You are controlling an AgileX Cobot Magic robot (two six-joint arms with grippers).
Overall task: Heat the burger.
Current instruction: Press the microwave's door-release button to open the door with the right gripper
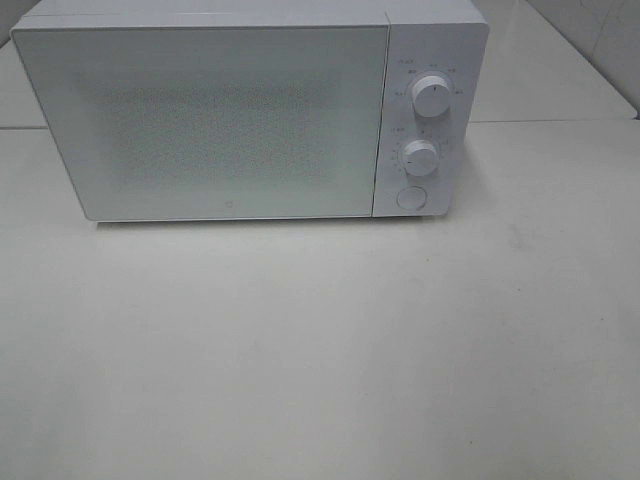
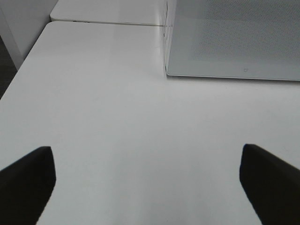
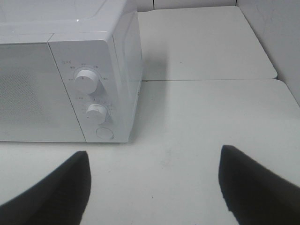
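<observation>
The burger is out of view in every frame. A white microwave (image 1: 220,115) stands at the back of the table with its door shut; two round knobs (image 1: 431,97) and a round button (image 1: 411,197) sit on its right panel. Neither arm shows in the high view. In the left wrist view my left gripper (image 2: 147,180) is open over bare table, its dark fingers (image 2: 28,185) wide apart, with the microwave's left corner (image 2: 234,42) ahead. My right gripper (image 3: 154,185) is open too, empty, facing the microwave's control panel (image 3: 91,93).
The white table (image 1: 320,350) stretches in front of the microwave. A seam joins it to a second table behind (image 3: 206,42). The table's left edge (image 2: 18,70) drops off beside the left gripper. A wall stands at the far right (image 3: 281,33).
</observation>
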